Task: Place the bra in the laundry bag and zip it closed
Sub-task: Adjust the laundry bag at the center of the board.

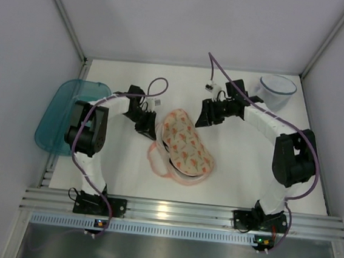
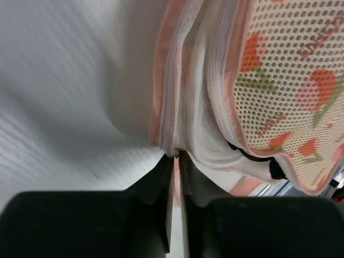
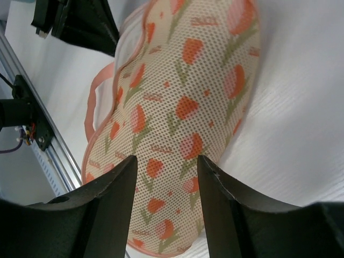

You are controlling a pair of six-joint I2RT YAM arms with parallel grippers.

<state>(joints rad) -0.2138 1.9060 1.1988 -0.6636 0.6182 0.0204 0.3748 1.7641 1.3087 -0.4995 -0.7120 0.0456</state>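
Pinching pink edging of laundry bag (image 2: 279,80) with left gripper (image 2: 175,157), fingers nearly touching. Holding right gripper (image 3: 166,161) spread wide, empty, well above table, just right of bag's printed top. Lying on tabletop (image 1: 241,166) between both grippers. Showing black bra (image 2: 275,170) through seam gap, right of left gripper.
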